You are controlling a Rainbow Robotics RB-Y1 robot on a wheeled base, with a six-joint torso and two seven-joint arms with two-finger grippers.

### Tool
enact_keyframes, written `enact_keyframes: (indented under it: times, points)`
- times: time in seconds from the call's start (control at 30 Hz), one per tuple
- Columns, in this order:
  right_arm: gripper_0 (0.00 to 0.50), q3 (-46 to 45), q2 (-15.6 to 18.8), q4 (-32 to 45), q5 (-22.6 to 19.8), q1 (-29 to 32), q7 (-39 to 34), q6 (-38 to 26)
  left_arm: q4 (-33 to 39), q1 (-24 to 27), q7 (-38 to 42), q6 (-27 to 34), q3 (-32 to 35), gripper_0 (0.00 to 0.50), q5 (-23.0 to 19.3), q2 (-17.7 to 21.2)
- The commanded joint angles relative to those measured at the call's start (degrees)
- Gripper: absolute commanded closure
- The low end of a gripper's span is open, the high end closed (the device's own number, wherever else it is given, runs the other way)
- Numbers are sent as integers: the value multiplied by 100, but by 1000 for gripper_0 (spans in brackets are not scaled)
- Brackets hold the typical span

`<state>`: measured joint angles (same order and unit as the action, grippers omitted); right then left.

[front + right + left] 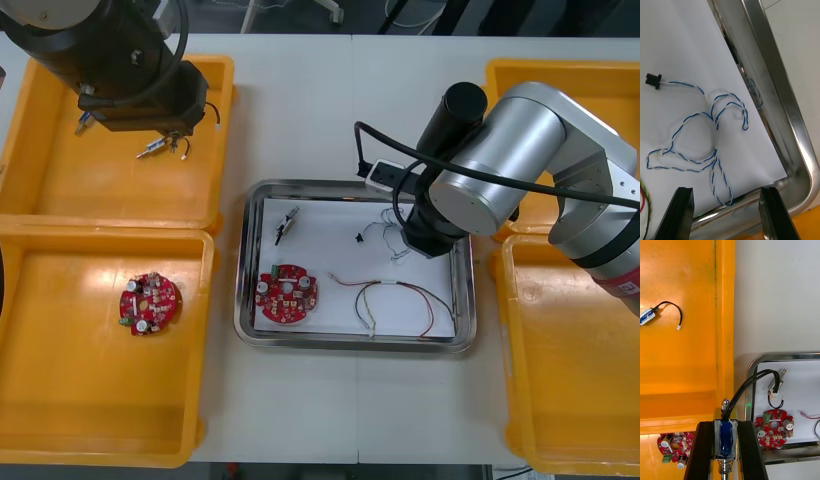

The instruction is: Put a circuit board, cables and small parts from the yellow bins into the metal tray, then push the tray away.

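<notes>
Between the left fingers (pixel 703 450): one blue-bodied small metal part (pixel 725 437) is being pinched, with its black leads arching out past the tips.
Left gripper (pixel 726 423): it is hovering at the upper left of the front view, above the right part of the upper left bin.
Right fingers (pixel 679 213): they are standing wide apart and gripping nothing.
Right gripper (pixel 726 191): it is hanging low over the upper right part of the metal tray (pixel 250 330).
Blue and white cable (pixel 711 150): one is lying in loops on the tray's white lining, just ahead of the right fingers.
Red and yellow cable (pixel 395 300): one is lying at the tray's lower right.
Tray circuit board (pixel 288 297): one is sitting at the tray's lower left.
Tray metal part (pixel 287 224): one is resting at the tray's upper left.
Bin circuit board (pixel 150 303): a second board is lying in the lower left bin.
Loose metal part (pixel 647 315): a third part is lying with its black lead in the upper left bin.
Yellow bins (pixel 60 190): four are flanking the tray, two at each side of the frame.
</notes>
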<state>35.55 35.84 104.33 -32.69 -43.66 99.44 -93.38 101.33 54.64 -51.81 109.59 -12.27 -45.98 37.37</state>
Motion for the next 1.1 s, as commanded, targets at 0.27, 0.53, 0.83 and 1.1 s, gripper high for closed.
enact_keyframes:
  times: [0.27,0.53,0.83,1.1]
  points:
    - [0,-1261,-42,729,-712,-380,-407,-1662,273,-42,286,41,-57,500,-69,-45]
    - [0,-2114,231,1221,-1161,-380,-601,-1662,299,-42,338,41,-57,500,-131,-54]
    - [0,-2773,820,1476,-1837,-151,-1163,-1662,405,-15,497,41,-391,500,-69,-116]
    - [0,-3670,1646,1749,-2391,631,-1910,-1662,422,178,1006,-113,-892,500,-87,-265]
